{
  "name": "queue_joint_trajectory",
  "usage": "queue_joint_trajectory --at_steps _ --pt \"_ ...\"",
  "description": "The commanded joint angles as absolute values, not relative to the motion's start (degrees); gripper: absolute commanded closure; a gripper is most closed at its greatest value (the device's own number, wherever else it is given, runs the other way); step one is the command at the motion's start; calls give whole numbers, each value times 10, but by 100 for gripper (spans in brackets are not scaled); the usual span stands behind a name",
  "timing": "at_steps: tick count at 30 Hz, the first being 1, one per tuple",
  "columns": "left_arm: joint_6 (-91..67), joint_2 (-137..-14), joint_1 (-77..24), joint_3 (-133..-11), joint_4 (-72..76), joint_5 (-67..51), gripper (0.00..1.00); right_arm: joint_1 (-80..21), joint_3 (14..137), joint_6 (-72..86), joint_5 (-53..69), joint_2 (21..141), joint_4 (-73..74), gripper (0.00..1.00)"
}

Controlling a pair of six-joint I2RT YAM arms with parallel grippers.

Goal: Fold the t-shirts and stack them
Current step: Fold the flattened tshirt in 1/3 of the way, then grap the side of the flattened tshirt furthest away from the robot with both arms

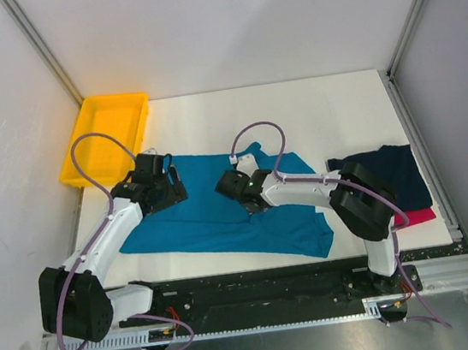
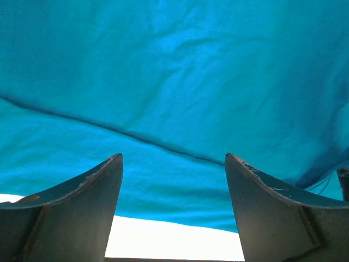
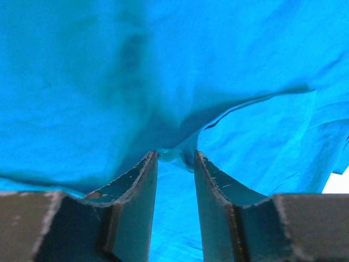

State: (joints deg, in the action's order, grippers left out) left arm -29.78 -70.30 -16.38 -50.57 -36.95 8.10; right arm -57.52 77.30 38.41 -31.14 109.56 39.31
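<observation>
The teal-blue t-shirt (image 1: 215, 225) lies spread across the middle of the white table, partly folded over itself. My left gripper (image 1: 169, 186) is open over its left upper part; in the left wrist view (image 2: 173, 159) the jaws stand wide apart over the cloth (image 2: 174, 82), near its edge. My right gripper (image 1: 229, 186) is at the shirt's middle; in the right wrist view (image 3: 175, 154) its jaws are slightly parted, with a fold of teal cloth (image 3: 180, 155) loose between the tips. The dark navy t-shirt (image 1: 385, 174) lies at the right on top of the red-pink one (image 1: 420, 215).
A yellow plastic tray (image 1: 104, 136) stands at the far left corner. The table's right edge runs just beyond the navy shirt. A metal frame post (image 1: 40, 45) rises at the back left. Bare white table (image 1: 294, 107) lies behind the shirt.
</observation>
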Motion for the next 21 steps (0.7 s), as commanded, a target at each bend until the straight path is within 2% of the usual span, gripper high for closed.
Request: queue_joint_trajectory --at_steps 1,5,11,21 --pt "-277 -701 -167 -518 -354 71 20 -549 795 351 -311 1084 356 59" --pt "-267 -731 -167 -547 -352 68 19 -502 795 326 -249 1047 316 51" --pt "-255 -792 -162 -602 -338 50 19 -373 795 310 -189 1026 279 50" --pt "-239 -848 -162 -628 -317 10 20 -231 818 266 -117 1092 202 48"
